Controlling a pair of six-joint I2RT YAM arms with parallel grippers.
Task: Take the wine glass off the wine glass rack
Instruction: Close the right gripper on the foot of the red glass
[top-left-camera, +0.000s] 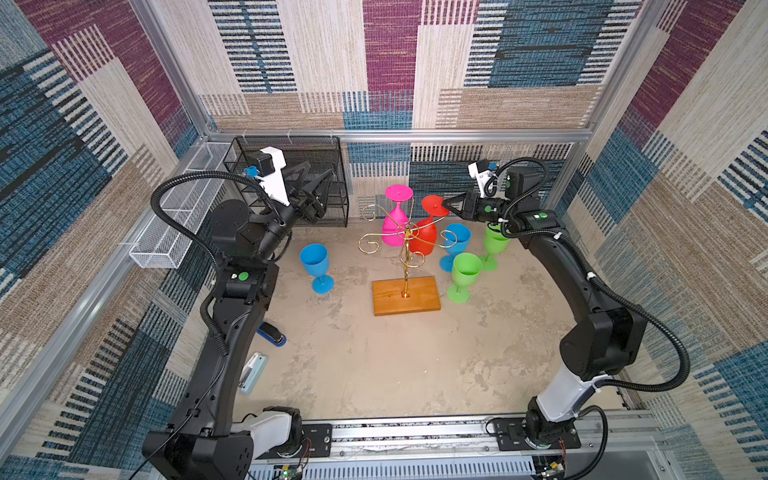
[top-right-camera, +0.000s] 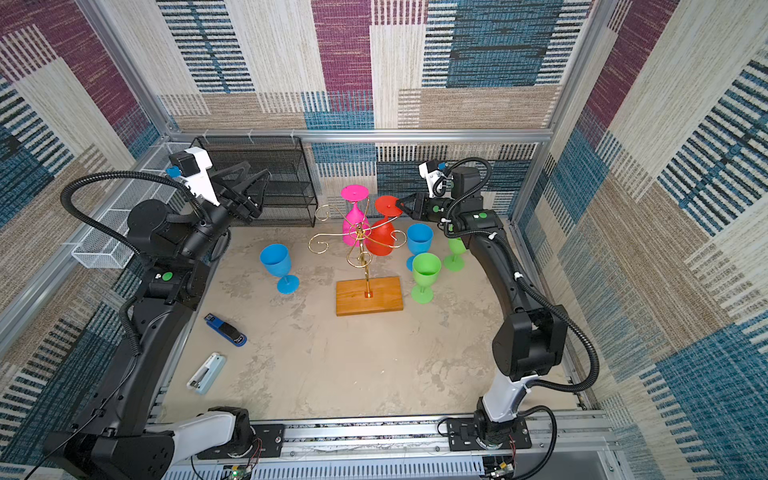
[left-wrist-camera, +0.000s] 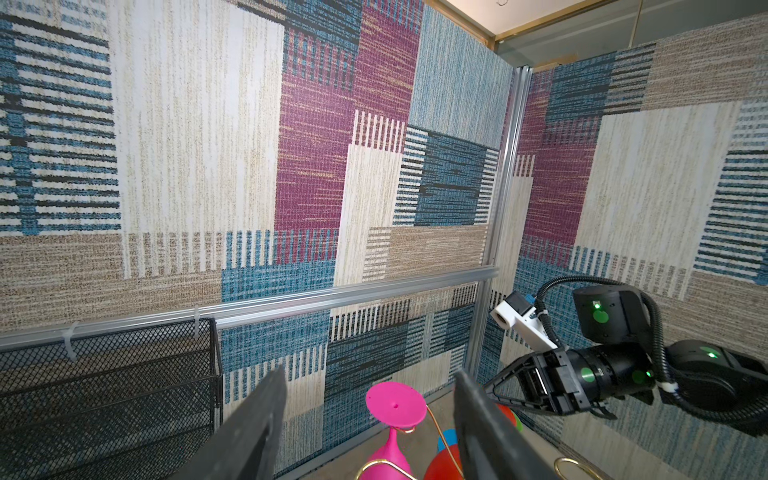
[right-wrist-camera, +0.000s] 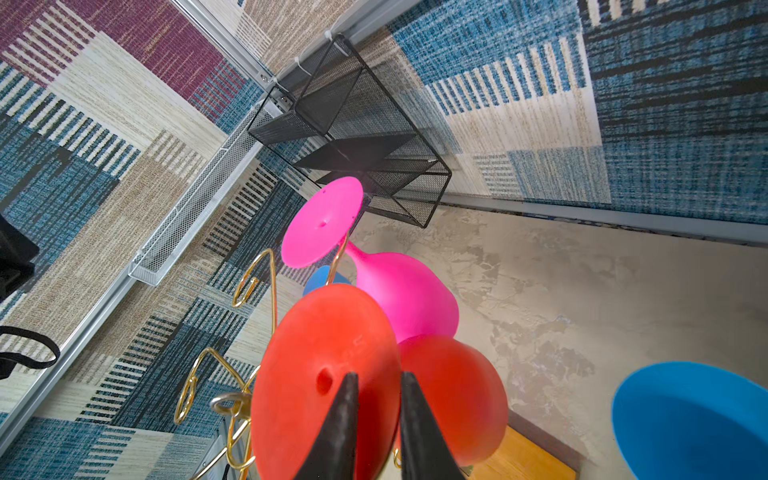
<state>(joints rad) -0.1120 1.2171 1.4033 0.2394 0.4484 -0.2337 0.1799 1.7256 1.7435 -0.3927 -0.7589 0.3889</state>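
Red plastic wine glass (top-left-camera: 428, 245) hung upside down on the gold wire rack with a wooden base (top-left-camera: 419, 297), its foot between the right gripper's closing fingers.
That claw's jaws stood nearly shut, closing on the rim of the red foot disc. The stem sat in its scroll arm, so lifting it clear remained. A pink plastic glass (top-left-camera: 395, 220) hung beside it, and two blue plastic glasses (top-left-camera: 314, 259) and two green plastic glasses (top-left-camera: 465, 270) stood on the mottled beige table (top-left-camera: 374, 365). The left gripper (top-left-camera: 320, 169) hovered wide open and empty by the black mesh shelf (top-left-camera: 336, 203).

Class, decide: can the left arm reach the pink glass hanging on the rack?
Probably yes: the open left gripper faces the pink glass with nothing between; the right gripper is closing on the neighbouring red glass.
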